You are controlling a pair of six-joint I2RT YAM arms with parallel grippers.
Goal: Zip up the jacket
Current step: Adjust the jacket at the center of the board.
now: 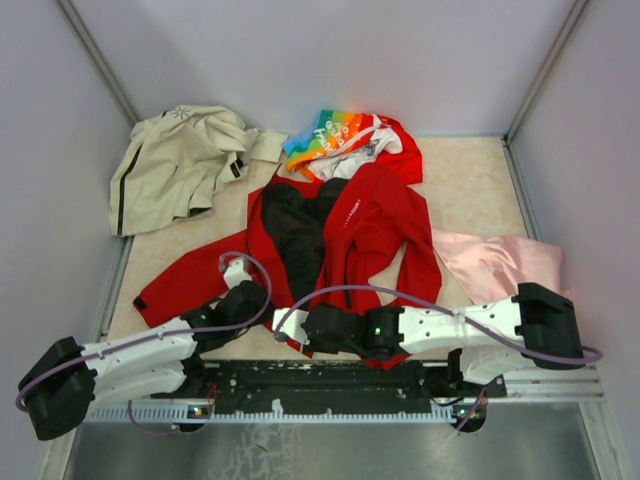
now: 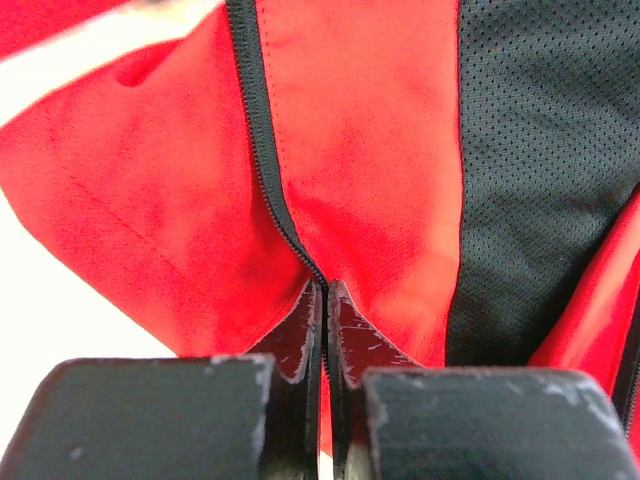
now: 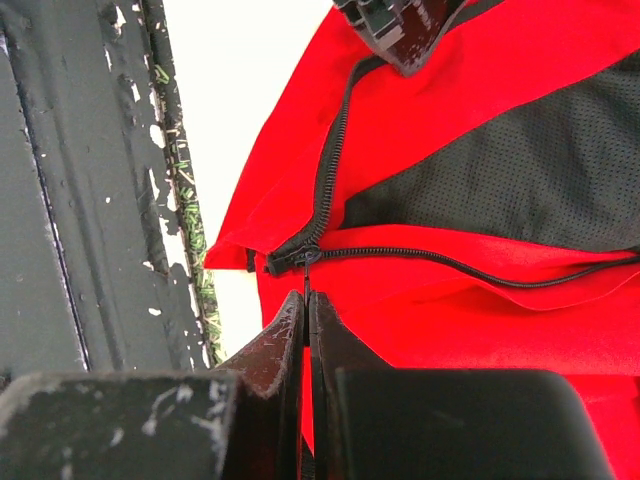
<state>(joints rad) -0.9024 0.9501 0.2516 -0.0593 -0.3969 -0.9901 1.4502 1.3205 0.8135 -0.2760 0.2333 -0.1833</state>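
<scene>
The red jacket (image 1: 375,215) lies open on the table, its black mesh lining (image 1: 295,225) showing. My left gripper (image 1: 243,282) sits at the jacket's left front edge. In the left wrist view it (image 2: 326,288) is shut on the dark zipper tape (image 2: 262,140) along that red edge. My right gripper (image 1: 285,328) is at the bottom hem. In the right wrist view it (image 3: 306,297) is shut on the thin pull tab of the zipper slider (image 3: 303,258), where the two zipper tracks meet at the hem corner.
A beige jacket (image 1: 180,160) lies at the back left, a rainbow-printed garment (image 1: 335,135) behind the red jacket's collar, and a pink cloth (image 1: 500,262) at the right. The black base rail (image 1: 330,385) runs along the near edge, close beside the right gripper (image 3: 70,200).
</scene>
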